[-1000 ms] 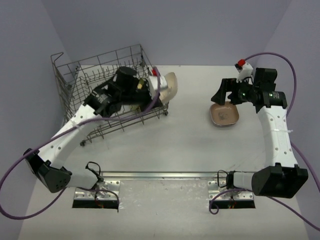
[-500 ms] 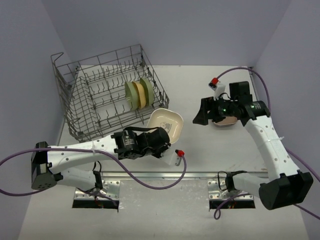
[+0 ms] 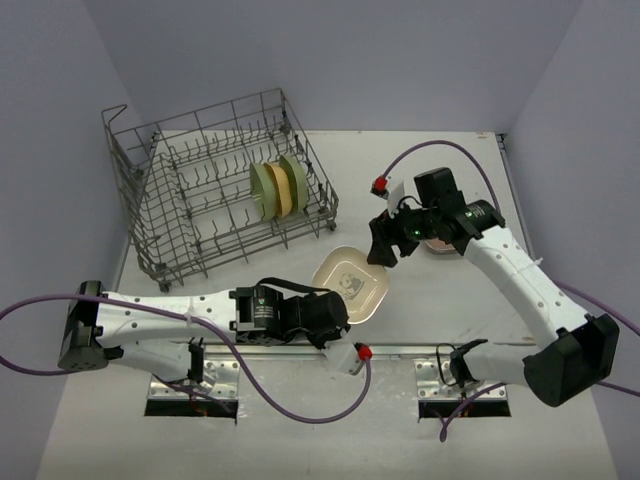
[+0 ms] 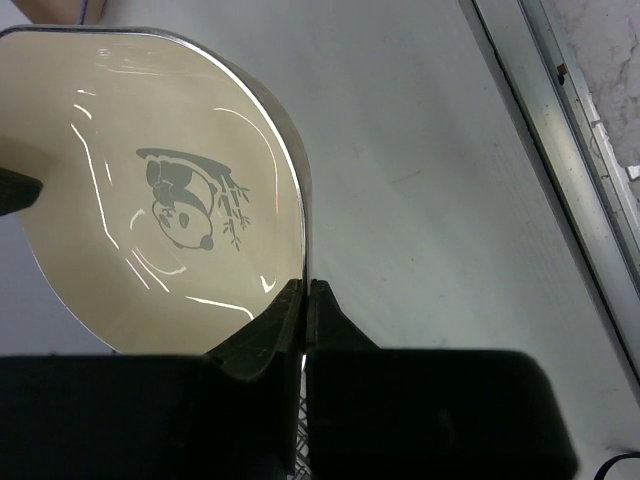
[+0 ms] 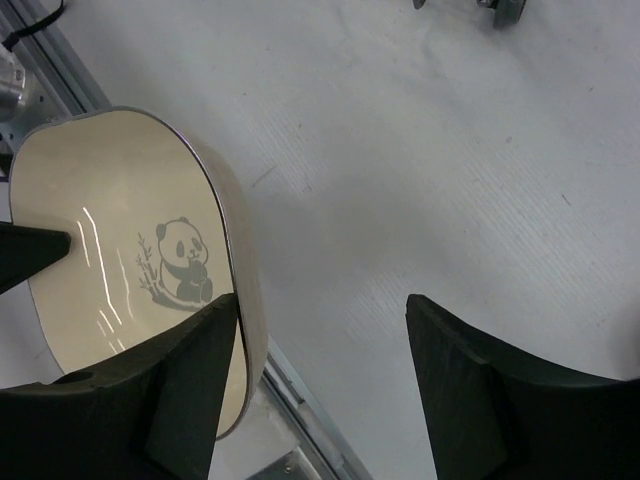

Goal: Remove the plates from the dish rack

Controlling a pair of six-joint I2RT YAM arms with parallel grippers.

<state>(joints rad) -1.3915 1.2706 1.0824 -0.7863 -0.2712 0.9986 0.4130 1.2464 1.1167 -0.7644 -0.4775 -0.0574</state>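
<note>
Left tool [image 4: 303,292] clamps the cream plate [image 3: 352,283] by its rim, tilted above the worktop [image 3: 420,165]; right tool [image 5: 322,308] stands wide, just beside that plate; 3 plates [image 3: 278,188] stand upright in the dish rack [image 3: 135,190].

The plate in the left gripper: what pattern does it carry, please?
The cream plate shows a grey panda with bamboo; clearest in left wrist view.

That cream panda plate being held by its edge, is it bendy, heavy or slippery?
Probably stiff: the cream plate shows no sag though the left gripper pinches only its rim. Likely light, since that thin pinch holds it up tilted. Its glossy highlights suggest a smooth surface that could slip.
</note>
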